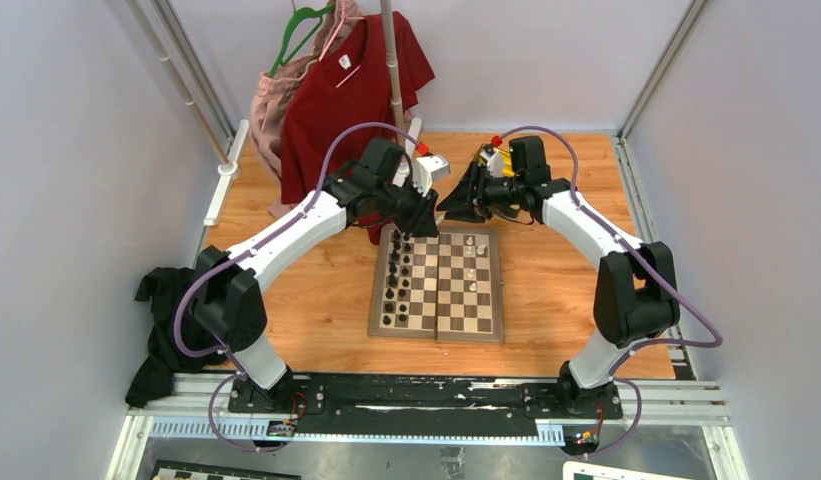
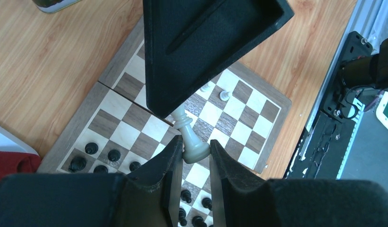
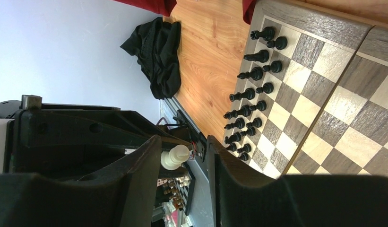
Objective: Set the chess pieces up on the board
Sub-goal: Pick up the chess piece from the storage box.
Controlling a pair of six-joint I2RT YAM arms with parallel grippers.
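While the left gripper (image 2: 195, 150) pinches a small cream turned chess piece (image 2: 190, 137) by its round base, jaws narrow and snug on it, the right gripper (image 3: 182, 150) stands wide, one finger either side of the piece's free end with a gap showing. No grip there yet! All this hangs above the far end of the square wooden chessboard of light and dark brown squares (image 1: 456, 312), where a few cream figures (image 1: 471, 272) stand on the right half and small black figures (image 1: 391, 288) line the left. I'd judge the piece light, rigid and smooth, slippery enough to twist out. Best taken squarely at the waist or base. No writing or brand reads anywhere.
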